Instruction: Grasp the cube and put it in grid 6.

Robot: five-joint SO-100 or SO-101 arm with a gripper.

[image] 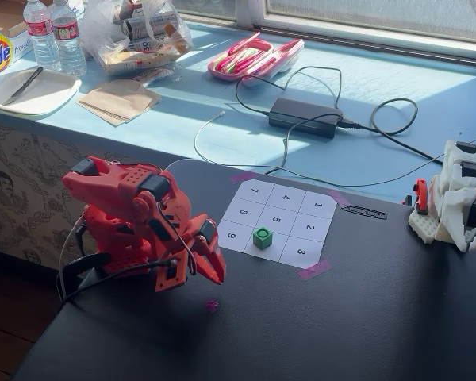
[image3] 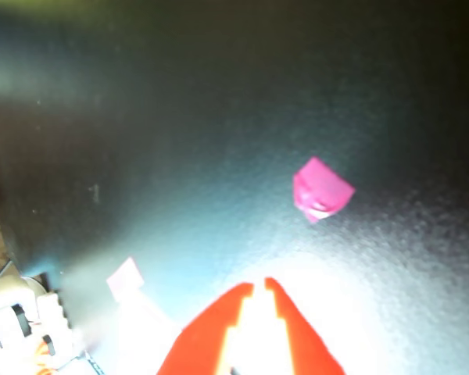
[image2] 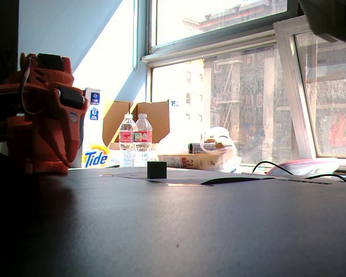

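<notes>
Sunlit from the windows, the black counter (image: 381, 317) holds a numbered grid sheet (image: 276, 222) with a green cube (image: 262, 237) on it, while the red gripper (image: 215, 278), fingers together, hovers near the counter's left edge.

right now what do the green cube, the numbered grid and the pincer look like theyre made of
Green cube: probably matte plastic or foam; even colour, no glare, crisp edges.
Numbered grid: looks like plain white paper, flat and thin, held by pink tape at the corners.
Pincer: likely 3D-printed plastic, uniform matte red-orange with blocky moulded shapes; its tips sit nearly together in the wrist view.
</notes>
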